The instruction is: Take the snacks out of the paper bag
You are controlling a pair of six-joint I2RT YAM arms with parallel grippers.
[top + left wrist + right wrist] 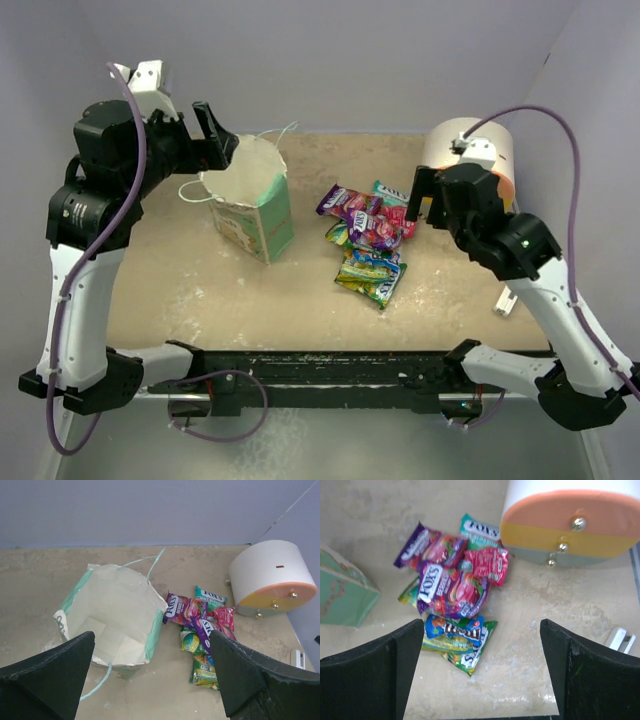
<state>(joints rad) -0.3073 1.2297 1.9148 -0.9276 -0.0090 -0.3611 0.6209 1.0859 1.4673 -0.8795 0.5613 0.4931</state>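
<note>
Paper bag (250, 205): stood upright on the left half of the worktop (190, 290), mouth open.
Snacks (370, 235): heaped on the worktop outside the bag, to its right; purple, pink-red, teal and yellow-green packets are overlapped.
Left pincer (151, 633): held above the bag's mouth, jaws spread wide, nothing gripped.
Right pincer (481, 625): held above the heap, jaws spread wide, nothing gripped.

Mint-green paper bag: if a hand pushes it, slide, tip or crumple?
The mint-green paper bag likely tips or skids at a light push: it stands upright and looks empty inside. Its thin, creased paper walls would probably buckle under a pinch.
</note>
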